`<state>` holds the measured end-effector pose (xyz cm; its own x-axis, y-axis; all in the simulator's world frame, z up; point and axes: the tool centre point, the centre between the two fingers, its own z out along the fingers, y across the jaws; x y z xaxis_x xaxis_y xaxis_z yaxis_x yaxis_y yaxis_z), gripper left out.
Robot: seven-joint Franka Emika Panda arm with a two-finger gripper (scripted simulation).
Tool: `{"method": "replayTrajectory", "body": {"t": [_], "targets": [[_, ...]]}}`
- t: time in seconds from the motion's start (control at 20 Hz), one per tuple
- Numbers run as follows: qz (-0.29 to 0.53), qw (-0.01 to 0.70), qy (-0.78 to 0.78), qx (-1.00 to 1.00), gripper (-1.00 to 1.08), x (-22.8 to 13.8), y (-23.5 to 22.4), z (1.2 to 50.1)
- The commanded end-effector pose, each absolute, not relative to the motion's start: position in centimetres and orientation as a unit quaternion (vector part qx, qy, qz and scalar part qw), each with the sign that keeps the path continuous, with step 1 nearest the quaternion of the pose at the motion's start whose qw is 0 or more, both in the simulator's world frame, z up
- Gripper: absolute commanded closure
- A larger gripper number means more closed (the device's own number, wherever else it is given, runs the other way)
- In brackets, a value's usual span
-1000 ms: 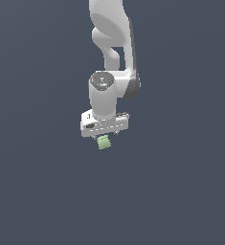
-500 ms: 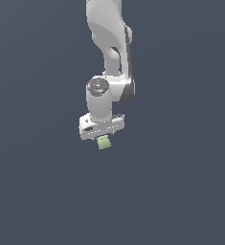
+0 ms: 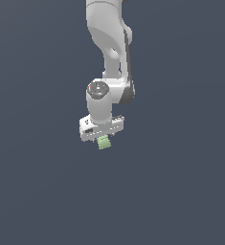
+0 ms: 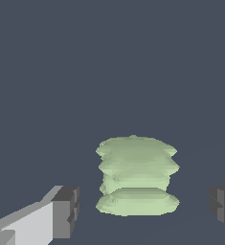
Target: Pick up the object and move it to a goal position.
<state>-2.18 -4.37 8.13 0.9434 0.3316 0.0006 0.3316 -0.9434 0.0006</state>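
Since a second ago, your arm has swung slightly toward the exterior view's left. That view shows the gripper (image 3: 103,139) directly over the object (image 3: 104,142), on a plain grey desk (image 3: 181,191); whether they touch is unclear. In the wrist view the jaws stand released, the object (image 4: 137,176) between both fingers (image 4: 66,211), apart. Grasp, lift and carry remain; no goal marker shows.

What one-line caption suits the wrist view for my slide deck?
Open gripper straddling the small pale-green ridged block, a gap on each side between the dark finger pads and the block.
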Motion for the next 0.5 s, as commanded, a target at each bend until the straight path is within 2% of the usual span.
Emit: {"method": "replayTrajectory", "body": {"t": [0.0, 0.45], "targets": [[0.0, 0.0, 0.168, 0.986, -0.92, -2.3, -4.4, 7.0], [0.0, 0.0, 0.17, 0.985, -0.92, -2.2, -4.4, 4.1]]}}
